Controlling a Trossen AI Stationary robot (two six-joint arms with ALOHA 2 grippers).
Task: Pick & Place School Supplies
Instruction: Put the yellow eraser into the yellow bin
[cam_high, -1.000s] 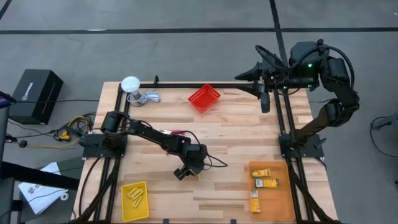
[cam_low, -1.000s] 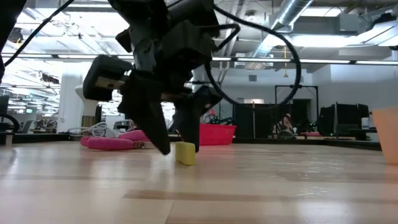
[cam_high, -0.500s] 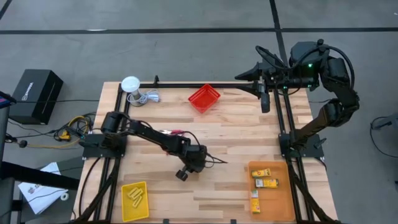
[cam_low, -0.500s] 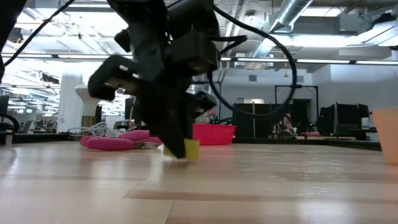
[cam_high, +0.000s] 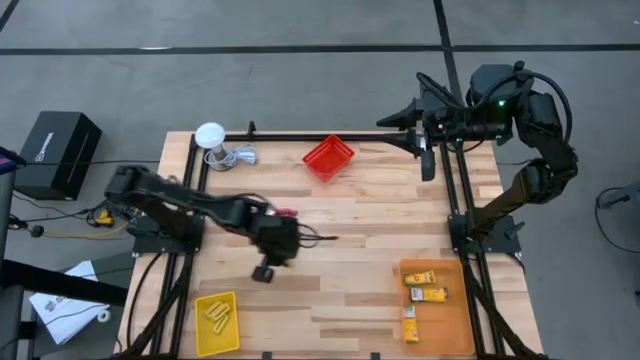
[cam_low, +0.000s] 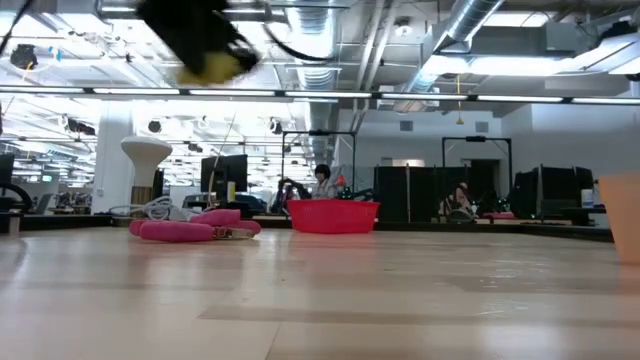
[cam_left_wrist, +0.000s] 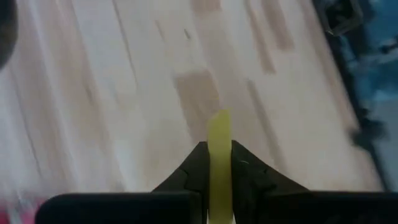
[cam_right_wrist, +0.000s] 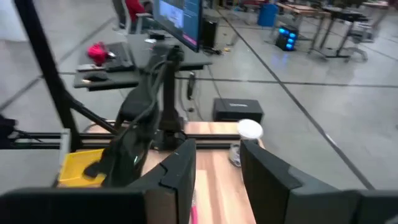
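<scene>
My left gripper (cam_high: 264, 272) hangs over the wooden table's (cam_high: 360, 230) left middle, shut on a small yellow piece (cam_left_wrist: 219, 130). The low view shows that gripper (cam_low: 200, 35) high up, with the yellow piece (cam_low: 214, 67) at its lower end. The red-handled pliers (cam_high: 287, 213) lie flat on the table, partly under the left arm. Several yellow-orange boxes (cam_high: 424, 293) lie in the orange bin (cam_high: 448, 330). My right gripper (cam_high: 425, 165) is raised at the far right, open (cam_right_wrist: 217, 174), with nothing between its fingers. My left gripper pinches the yellow piece's two flat sides (cam_left_wrist: 219, 163) between its two fingers. The piece's free end sticks out past the fingertips. The fingers slant downward from above. The piece is lifted well clear of the table.
A yellow bin (cam_high: 200, 325) with several yellow pieces stands at the near left. A red bin (cam_high: 329, 158) stands at the far middle. A white round object with a cable (cam_high: 211, 137) sits at the far left corner. Bare wood lies between the bins.
My left gripper has shut on the yellow piece that stood on the table and taken hold of it. It then rose quickly and went toward the table's left edge, rolling as it went. The piece has gone from resting on the wood to hanging high above it.
</scene>
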